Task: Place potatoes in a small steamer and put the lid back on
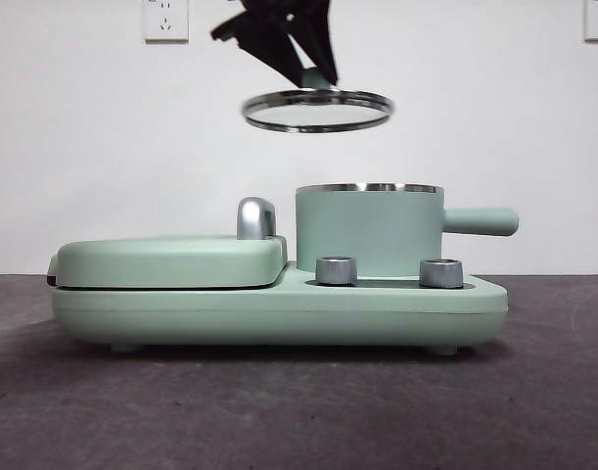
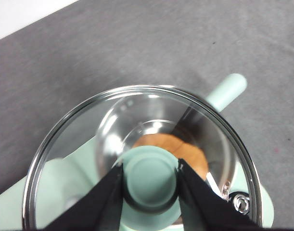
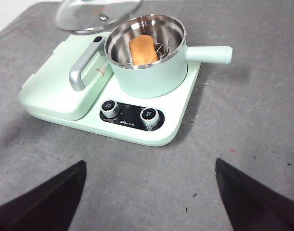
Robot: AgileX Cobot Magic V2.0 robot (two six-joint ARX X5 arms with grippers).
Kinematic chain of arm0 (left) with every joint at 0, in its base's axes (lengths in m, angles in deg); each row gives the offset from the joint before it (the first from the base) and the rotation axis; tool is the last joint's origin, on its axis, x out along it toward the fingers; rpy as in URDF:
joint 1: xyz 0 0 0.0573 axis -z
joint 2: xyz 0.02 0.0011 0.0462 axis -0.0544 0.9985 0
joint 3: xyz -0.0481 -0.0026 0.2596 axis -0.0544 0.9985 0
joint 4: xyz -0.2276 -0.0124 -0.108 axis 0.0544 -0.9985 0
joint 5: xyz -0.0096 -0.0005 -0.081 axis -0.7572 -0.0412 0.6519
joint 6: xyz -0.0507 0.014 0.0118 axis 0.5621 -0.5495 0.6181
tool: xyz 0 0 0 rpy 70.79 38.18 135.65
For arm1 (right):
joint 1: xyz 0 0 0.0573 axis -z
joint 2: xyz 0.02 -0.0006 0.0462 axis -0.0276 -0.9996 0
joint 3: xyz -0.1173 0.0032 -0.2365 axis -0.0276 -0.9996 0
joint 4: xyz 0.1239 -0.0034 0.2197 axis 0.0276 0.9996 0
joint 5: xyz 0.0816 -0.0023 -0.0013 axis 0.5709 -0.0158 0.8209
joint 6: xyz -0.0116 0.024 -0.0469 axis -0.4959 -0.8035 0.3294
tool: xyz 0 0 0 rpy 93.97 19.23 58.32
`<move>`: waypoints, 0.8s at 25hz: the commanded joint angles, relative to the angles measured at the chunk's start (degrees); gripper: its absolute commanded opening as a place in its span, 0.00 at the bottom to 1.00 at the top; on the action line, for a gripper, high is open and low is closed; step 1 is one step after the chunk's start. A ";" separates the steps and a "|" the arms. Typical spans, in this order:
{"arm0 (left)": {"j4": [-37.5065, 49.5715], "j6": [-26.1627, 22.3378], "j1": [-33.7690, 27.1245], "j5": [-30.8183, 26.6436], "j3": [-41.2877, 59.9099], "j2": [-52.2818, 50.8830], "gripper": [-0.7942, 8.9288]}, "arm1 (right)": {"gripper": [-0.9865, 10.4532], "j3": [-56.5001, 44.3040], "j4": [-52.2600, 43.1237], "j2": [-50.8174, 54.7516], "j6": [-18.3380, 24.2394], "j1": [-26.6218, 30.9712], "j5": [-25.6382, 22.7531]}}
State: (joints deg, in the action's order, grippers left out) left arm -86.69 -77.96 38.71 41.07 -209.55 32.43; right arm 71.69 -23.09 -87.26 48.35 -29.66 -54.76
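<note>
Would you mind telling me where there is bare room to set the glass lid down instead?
Bare grey table lies on the handle side of the mint-green steamer pot and before the two dials. The pot holds the orange-brown potato; left gripper holds the glass lid above it.

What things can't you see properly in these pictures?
- Potato: in the front view the steamer wall hides it completely.
- Left gripper: the front view's top edge cuts off its arm above the lid.
- Dial markings: too small to read in the right wrist view.
- Right gripper: only its two open jaw tips show.
</note>
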 commanded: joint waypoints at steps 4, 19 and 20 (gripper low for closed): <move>4.00 -1.18 2.56 -0.07 -1.66 4.20 0.09 | 0.46 0.20 0.24 2.03 -0.96 -0.35 0.00; 11.56 -3.48 3.58 0.33 -1.66 8.24 0.09 | 0.46 0.20 0.26 2.08 -0.96 -0.35 0.50; 11.41 -3.50 3.61 0.33 -1.66 8.35 0.09 | 0.46 0.20 0.26 2.08 -0.96 -0.35 0.66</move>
State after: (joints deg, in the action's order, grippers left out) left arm -76.59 -80.45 41.66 41.25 -209.53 39.44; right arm 71.52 -22.34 -85.18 47.98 -29.66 -54.33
